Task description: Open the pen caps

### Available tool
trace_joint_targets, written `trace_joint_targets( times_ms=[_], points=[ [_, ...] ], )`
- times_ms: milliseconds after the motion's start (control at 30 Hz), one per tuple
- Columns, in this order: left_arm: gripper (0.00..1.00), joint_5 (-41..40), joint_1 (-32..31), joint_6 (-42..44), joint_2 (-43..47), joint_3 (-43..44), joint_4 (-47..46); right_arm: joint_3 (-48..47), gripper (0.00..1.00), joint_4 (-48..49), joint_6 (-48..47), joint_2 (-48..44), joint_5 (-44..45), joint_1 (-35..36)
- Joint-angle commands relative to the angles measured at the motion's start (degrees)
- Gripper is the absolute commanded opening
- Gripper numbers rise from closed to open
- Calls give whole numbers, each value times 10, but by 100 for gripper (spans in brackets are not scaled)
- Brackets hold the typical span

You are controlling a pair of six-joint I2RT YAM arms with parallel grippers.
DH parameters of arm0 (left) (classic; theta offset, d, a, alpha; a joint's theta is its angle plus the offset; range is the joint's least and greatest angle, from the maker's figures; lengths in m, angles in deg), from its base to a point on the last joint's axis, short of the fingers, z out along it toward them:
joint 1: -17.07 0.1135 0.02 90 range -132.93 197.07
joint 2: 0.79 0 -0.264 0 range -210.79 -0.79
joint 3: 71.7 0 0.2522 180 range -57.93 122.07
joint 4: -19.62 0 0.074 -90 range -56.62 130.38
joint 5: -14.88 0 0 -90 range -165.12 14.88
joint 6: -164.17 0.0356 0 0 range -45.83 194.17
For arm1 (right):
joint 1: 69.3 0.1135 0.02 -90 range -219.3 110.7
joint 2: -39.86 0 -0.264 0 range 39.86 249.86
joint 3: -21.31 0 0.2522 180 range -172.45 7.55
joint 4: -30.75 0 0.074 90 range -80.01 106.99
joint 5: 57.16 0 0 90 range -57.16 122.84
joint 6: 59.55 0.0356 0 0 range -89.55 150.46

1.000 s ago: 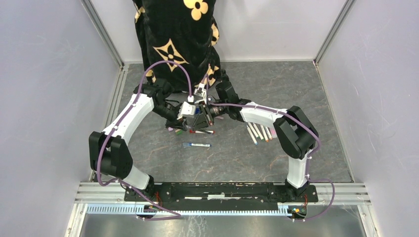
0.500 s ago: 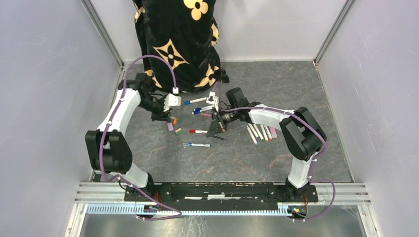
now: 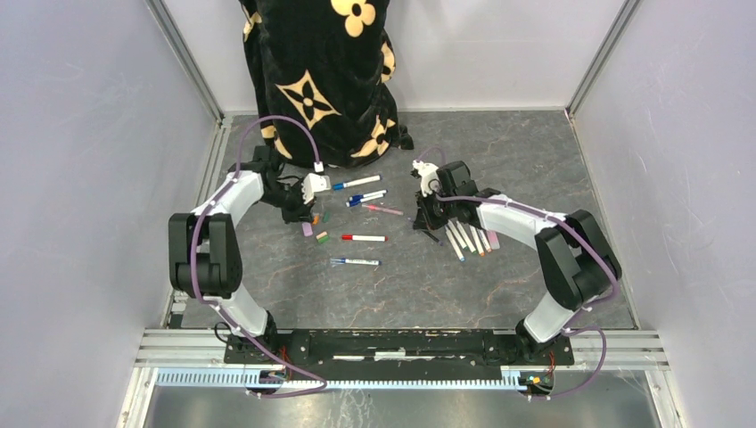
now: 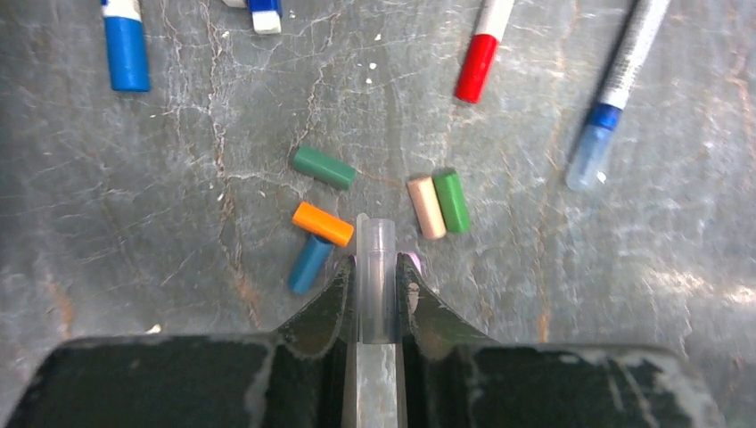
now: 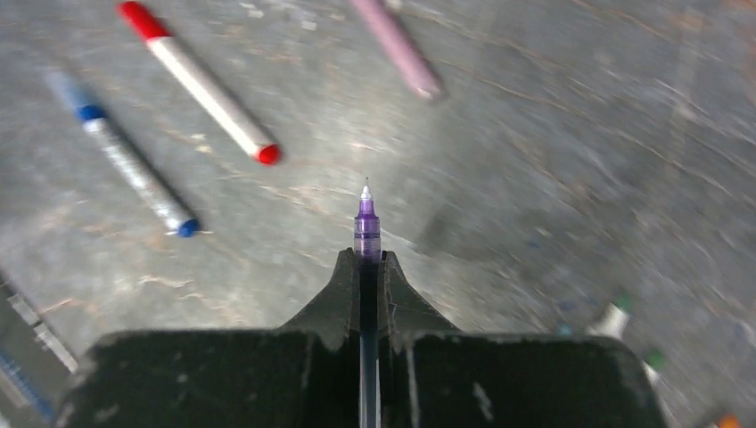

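Note:
My left gripper [image 4: 375, 267] is shut on a pale translucent pen cap [image 4: 375, 254], low over the table. Loose pen caps lie just beyond it: orange [image 4: 323, 223], blue [image 4: 310, 263], two green [image 4: 324, 167] and a beige one [image 4: 426, 207]. In the top view the left gripper [image 3: 300, 210] is beside this cluster [image 3: 314, 230]. My right gripper [image 5: 365, 259] is shut on an uncapped pen with a purple tip [image 5: 365, 218]. In the top view the right gripper [image 3: 426, 217] is at the left end of a row of uncapped pens [image 3: 471, 239].
Capped pens lie mid-table: three blue [image 3: 355, 183], a pink one [image 3: 383, 209], a red one [image 3: 364, 238] and another blue one [image 3: 355, 262]. Black flowered cloth [image 3: 321, 71] hangs at the back. Grey walls and metal rails [image 3: 207, 169] close the sides.
The two grippers, together at mid-table a second ago, have pulled apart. The left went left with the cap to the cap cluster. The right went right with the pen to the pen row.

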Motion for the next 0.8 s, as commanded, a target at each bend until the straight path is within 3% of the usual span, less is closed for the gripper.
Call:
trace_joint_targets(
  times_ms=[0,200,333,567,667,700,767],
  points=[
    [4,-40,-33,-113,-27,-26,-135,53,0,55,32,-47,197,-2],
    [4,-91,-60,-158,-58,-30,-179,101,0,97,38,-58,264,-3],
    [10,-114,-60,-162,-68,-27,-182,109,4,99,32,-48,276,-3],
    [42,-118,-60,-179,-64,-21,-177,124,22,103,40,-46,285,0],
    [47,-109,-59,-182,-59,-11,-163,126,27,103,40,-53,290,2],
    [56,-105,-59,-186,-58,-4,-156,126,27,103,40,-55,289,2],
    [59,-95,-58,-195,-56,13,-140,126,28,103,41,-59,291,3]
  ],
)
